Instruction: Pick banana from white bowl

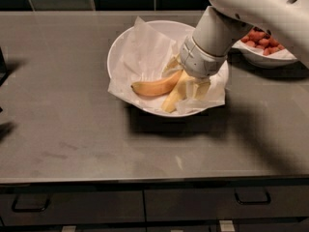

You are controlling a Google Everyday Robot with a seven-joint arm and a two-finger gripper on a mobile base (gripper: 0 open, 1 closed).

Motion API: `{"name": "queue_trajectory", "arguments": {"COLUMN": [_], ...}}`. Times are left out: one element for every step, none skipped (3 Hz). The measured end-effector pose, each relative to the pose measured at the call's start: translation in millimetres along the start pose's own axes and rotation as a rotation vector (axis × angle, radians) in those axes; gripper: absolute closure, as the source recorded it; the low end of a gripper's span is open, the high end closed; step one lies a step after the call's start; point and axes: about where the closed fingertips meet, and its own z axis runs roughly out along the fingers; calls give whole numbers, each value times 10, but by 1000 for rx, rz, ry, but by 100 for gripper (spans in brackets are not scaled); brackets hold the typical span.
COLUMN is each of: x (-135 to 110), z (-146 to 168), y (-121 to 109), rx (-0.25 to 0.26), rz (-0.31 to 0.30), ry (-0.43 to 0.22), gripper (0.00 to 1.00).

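At the left the grey countertop point(63, 129) lies bare of task things; the action sits toward the middle and right. The white bowl point(116, 47) stands on the counter, lined with crinkled white paper point(145, 52) that spills over its rim. Inside, a shorter orange-yellow banana point(155, 87) curves across the middle. Just beside it and touching it on the right lies the banana point(173, 99), the paler and straighter one. Its lower end points to the near rim and its upper part runs up under the robot's wrist.

The gripper point(195, 86) is down inside the bowl, right over the upper half of the pale banana, at the bowl's right side. The thick white arm point(251, 8) reaches in from the upper right and covers most of it. Whether the gripper is spread or closed, and whether it has hold of the fruit, cannot be told from this view. The banana looks to be resting on the paper, not lifted.

The step in hand appears to be the approach to the grasp: the gripper is still sinking and the lift is not yet made. The next move likely calls for a firm closure on the pale banana alone, then a straight rise. That rise should leave the orange one and the loose paper behind. It should also stay clear of the second bowl point(263, 57) of red strawberries point(260, 37) just beyond at the right.
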Motion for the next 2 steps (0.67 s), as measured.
{"name": "queue_trajectory", "arguments": {"x": [1,1], "z": [89,117], "y": [22,43], "rx": [-22,-36], "rz": [-5,-5], "ry": [12,25], "gripper": [35,35]}}
